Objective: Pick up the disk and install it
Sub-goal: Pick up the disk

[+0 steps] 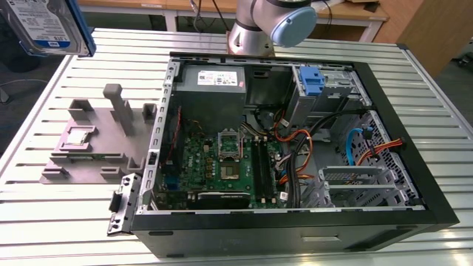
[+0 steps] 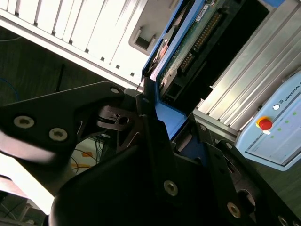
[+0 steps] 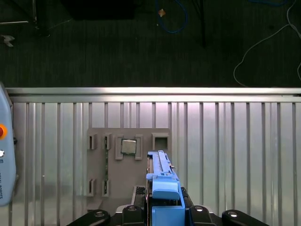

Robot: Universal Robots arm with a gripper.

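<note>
Disk [image 1: 46, 23] nearest you, held high above table at eleven o'clock in exterior view. White-and-blue label faces camera; you can't make out its print. Gripper [image 2: 153, 96] fingers [image 2: 154, 129] clamped on disk's blue carrier edge in second wrist view. Arm [image 1: 273, 22] joint at twelve o'clock, behind open computer case [image 1: 436, 183]. Grey fixture [image 3: 124, 179] on slatted table [image 3: 235, 155] beneath disk.

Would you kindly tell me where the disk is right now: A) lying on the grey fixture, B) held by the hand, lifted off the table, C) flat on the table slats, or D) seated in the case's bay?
B: the disk is clamped in the hand, raised clear of the table.
</note>
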